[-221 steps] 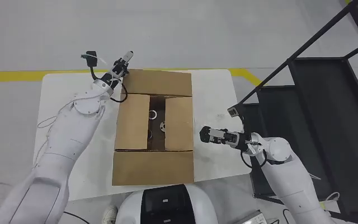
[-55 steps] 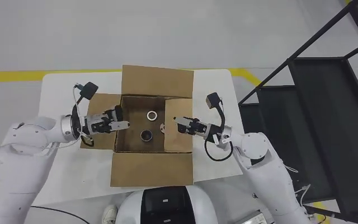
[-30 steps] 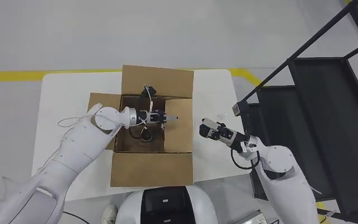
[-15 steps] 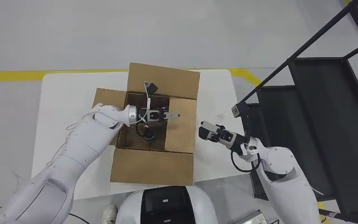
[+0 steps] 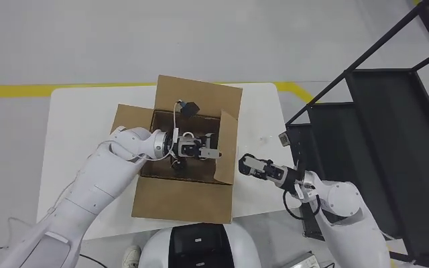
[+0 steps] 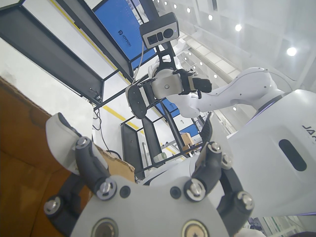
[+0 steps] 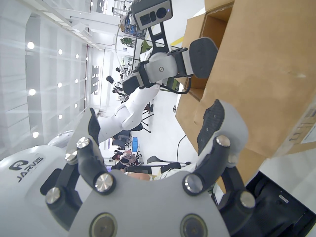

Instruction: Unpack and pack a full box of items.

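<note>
Cardboard box near the middle of the white surface: plain brown, matte, corrugated, with sharp cut edges and scored folds. Far flap, left flap and near flap folded outward; right flap standing up at a tilt.

Probably light in itself and stiff across a panel, but weak at the creases. Easy to bend at a fold, easy to crush or tear at a corner if pinched hard. Fair friction against rubber, so little risk of slipping. Best taken by a flap's free edge, one pad on each face, or pushed flat-on near the middle of the panel, away from the corners. Likely to slide on the smooth surface if shoved low on a wall without a counter-hold.

Left hand inside the opening, spread wide and holding nothing, right at the inner face of the right flap; touching or just clear of it, cannot tell. Right hand just outside that same flap, above the surface, likewise wide apart and empty, dark ribbed pads turned toward the cardboard.

Contents mostly hidden beneath the left arm. One small dark round item low in the box, too hidden to name, so weight and fragility unknown; treat as loose and liable to roll. Pale label stuck on the outer wall, looking smoother than the board around it. Black metal rack beside the surface on the right.
</note>
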Tool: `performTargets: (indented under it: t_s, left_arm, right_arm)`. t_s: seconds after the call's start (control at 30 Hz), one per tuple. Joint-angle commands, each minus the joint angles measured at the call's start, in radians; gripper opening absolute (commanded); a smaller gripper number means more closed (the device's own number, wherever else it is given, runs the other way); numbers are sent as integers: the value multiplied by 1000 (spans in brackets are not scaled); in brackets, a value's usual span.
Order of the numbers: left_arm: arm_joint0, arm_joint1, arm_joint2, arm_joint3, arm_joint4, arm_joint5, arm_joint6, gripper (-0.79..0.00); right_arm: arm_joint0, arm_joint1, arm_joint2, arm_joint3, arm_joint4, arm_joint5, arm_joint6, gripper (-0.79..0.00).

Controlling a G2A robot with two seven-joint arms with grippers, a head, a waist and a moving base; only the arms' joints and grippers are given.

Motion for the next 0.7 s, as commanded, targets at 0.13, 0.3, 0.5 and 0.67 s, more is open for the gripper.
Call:
performTargets:
  t_s: [0.13, 0.3, 0.5, 0.67]
  left_arm:
    - [-21, -21, 51, 0, -66, 18, -18, 0]
    - [-52, -60, 116, 62, -87, 7, -7, 0]
    - [-58, -71, 136, 104, -35, -25, 25, 0]
    - [-58, -71, 136, 104, -35, -25, 25, 0]
  right_arm:
    - [-53, 10, 46, -20, 114, -73, 138, 0]
    - [-72, 17, 87, 8, 166, -95, 181, 0]
    - [-66, 18, 95, 30, 184, -92, 165, 0]
    - [-66, 18, 95, 30, 184, -92, 165, 0]
